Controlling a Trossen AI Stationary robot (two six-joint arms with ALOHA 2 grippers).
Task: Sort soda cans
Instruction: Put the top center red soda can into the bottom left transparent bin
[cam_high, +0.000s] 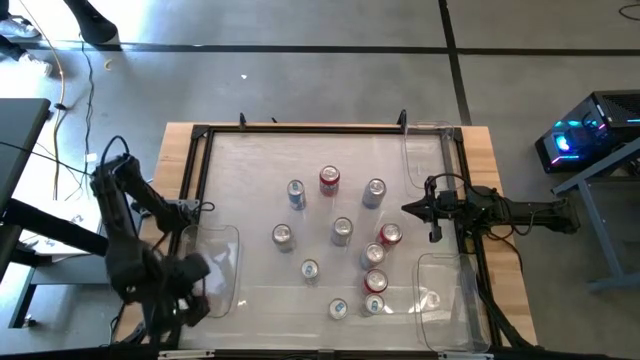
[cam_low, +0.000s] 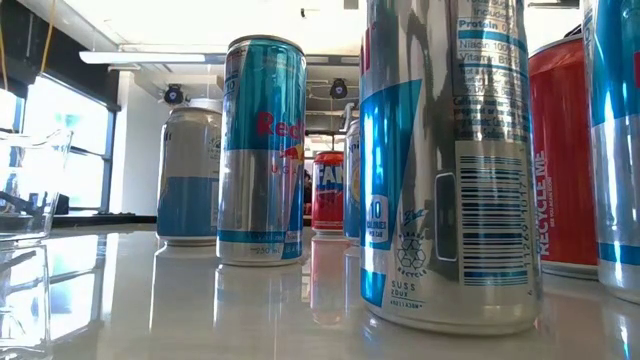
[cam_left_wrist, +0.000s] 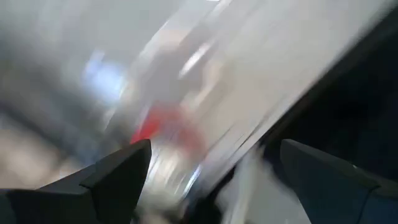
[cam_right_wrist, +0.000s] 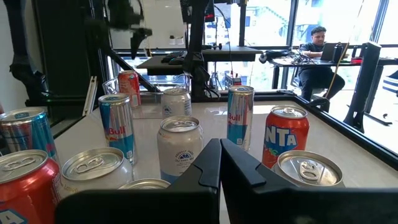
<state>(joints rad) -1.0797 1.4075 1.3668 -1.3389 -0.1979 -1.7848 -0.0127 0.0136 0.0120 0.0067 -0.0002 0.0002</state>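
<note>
Sorting looks barely begun: the right hand (cam_high: 412, 208), fingers closed and empty, faces the standing soda cans (cam_high: 341, 231) and must open first, while the open left hand (cam_high: 195, 305) sweeps over a clear bin (cam_high: 222, 262).

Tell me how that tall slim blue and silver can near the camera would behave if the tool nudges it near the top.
The tall slim can stands upright on a narrow base, so a high push would probably tip it. Its round body would likely roll once down. The glossy table and smooth metal wall suggest it may slide or slip.
</note>
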